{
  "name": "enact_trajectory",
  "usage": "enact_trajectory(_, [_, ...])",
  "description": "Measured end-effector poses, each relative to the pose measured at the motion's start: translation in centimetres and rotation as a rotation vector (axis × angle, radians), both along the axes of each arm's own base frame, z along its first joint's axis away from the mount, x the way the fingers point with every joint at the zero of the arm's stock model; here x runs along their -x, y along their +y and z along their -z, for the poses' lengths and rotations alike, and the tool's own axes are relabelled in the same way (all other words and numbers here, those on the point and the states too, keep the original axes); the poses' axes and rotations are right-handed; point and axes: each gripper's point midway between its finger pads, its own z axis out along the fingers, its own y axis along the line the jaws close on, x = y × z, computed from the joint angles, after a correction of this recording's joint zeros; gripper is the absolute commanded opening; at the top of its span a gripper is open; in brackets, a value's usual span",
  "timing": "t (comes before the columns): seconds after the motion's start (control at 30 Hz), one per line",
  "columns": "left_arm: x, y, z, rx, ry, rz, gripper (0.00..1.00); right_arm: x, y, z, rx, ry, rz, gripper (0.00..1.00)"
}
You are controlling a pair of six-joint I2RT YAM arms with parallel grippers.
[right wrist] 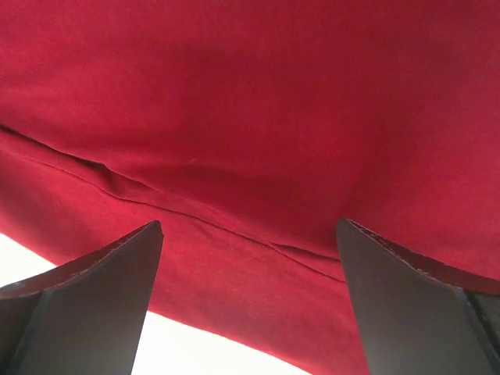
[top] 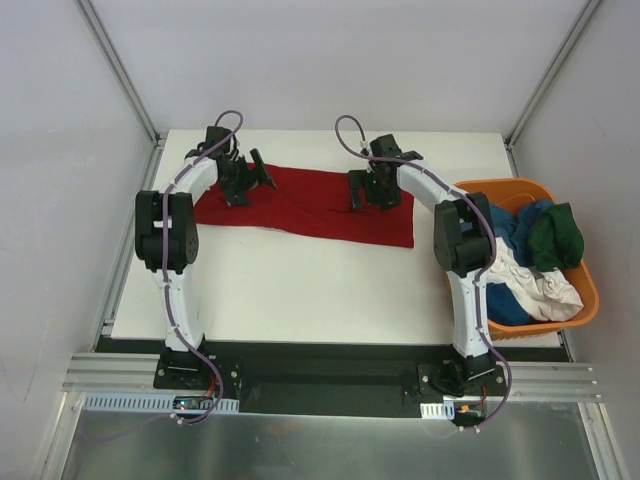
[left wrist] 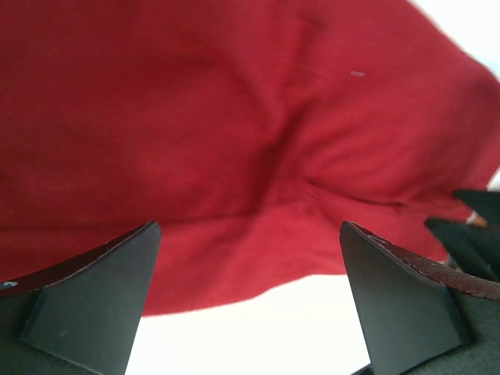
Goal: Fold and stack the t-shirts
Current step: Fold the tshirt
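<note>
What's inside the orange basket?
The orange basket holds a blue shirt, a dark green shirt and a white shirt, all crumpled. Its bottom, and anything beneath them, is covered.

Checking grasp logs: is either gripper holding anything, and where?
Nothing held. Left gripper and right gripper are both open over the red shirt, which lies on the table.

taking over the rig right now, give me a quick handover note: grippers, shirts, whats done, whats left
Left gripper: jaws open, empty, low over the left part of the dark red t-shirt.
Right gripper: jaws open, empty, over its right part.
The red shirt lies as a long wrinkled strip across the far side of the table.
The blue t-shirt, dark green t-shirt and white t-shirt are bunched in the orange basket.
Done: nothing stacked.
Left: fold the red shirt, then the others, and stack them.
</note>
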Motion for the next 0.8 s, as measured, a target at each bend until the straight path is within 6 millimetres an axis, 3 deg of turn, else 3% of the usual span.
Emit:
enact_trajectory(0.13, [-0.4,-0.5,3.4,0.036,0.105,-0.05,0.99,1.6,0.3,1.1,-0.051,0.027,0.001,0.97])
enact_trajectory(0.27, [-4.0,-2.1,3.0,0.1,0.087,-0.083,0.99,6.1,0.4,1.0,-0.119,0.046,-0.008,0.97])
enact_trajectory(0.37, [-6.5,-4.3,2.8,0.153,0.069,-0.082,0.99,10.6,0.8,1.1,-0.133,0.069,-0.036,0.97])
enact_trajectory(0.53, [-10.9,-11.4,1.9,0.249,-0.04,-0.009,0.99,20.9,5.3,1.1,-0.151,0.148,-0.211,0.97])
enact_trajectory(0.6, [-11.3,-14.9,1.8,0.3,-0.083,0.031,0.99,25.2,8.4,0.9,-0.155,0.181,-0.34,0.97])
enact_trajectory(0.7, [-11.7,-19.3,1.4,0.402,-0.138,0.061,0.99,30.2,11.0,0.4,-0.141,0.225,-0.487,0.97])
enact_trajectory(0.8, [-12.6,-21.5,1.1,0.48,-0.19,0.057,0.99,31.5,12.1,-0.6,-0.14,0.227,-0.529,0.97])
